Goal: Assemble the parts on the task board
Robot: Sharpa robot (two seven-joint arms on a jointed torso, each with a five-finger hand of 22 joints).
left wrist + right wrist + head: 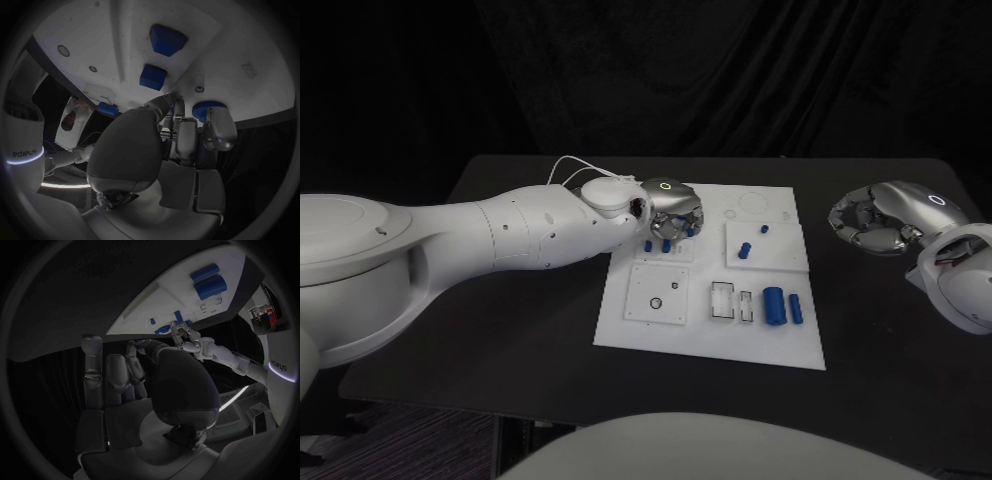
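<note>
The white task board (718, 330) lies in the middle of the black table. My left hand (672, 208) hangs over its far left corner, fingers pointing down at small blue parts (658, 244). In the left wrist view the fingertips (217, 125) stand around a round blue part (205, 108) on the board; whether they grip it is hidden. Two blue blocks (166, 39) lie further along the board (87, 30). My right hand (881, 218) hovers over the bare table right of the board, fingers apart, holding nothing. The right wrist view shows its fingers (119, 375) and the left hand (187, 337) beyond them.
Two long blue pieces (783, 306) lie at the board's near right beside two empty slots (730, 301). Smaller blue pieces (749, 247) sit on the far right panel. Two dark-rimmed round holes are in the near left panel. Black table (488, 330) surrounds the board.
</note>
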